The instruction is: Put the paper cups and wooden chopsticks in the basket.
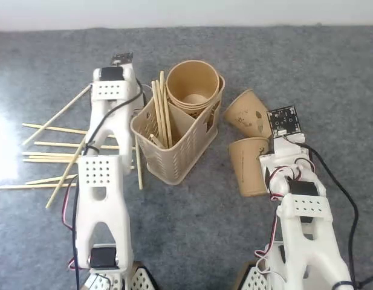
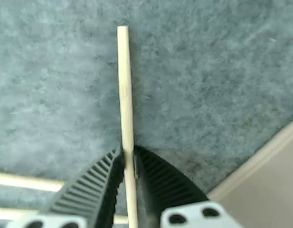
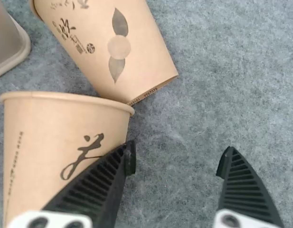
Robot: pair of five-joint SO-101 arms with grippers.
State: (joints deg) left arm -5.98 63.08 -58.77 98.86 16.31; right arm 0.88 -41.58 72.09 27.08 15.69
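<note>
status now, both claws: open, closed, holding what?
Left claw: closed on a wooden chopstick.
Right claw: open, holding nothing, beside a lying paper cup.

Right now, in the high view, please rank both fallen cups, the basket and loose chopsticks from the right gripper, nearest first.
1. Front cup, beside right gripper.
2. Back cup, just beyond.
3. Basket, centre.
4. Loose chopsticks, far left.

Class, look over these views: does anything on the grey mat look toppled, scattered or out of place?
Yes. One brown paper cup and a second paper cup lie on their sides beside the beige plastic basket. Loose wooden chopsticks lie scattered, crossing, on its other side.
</note>
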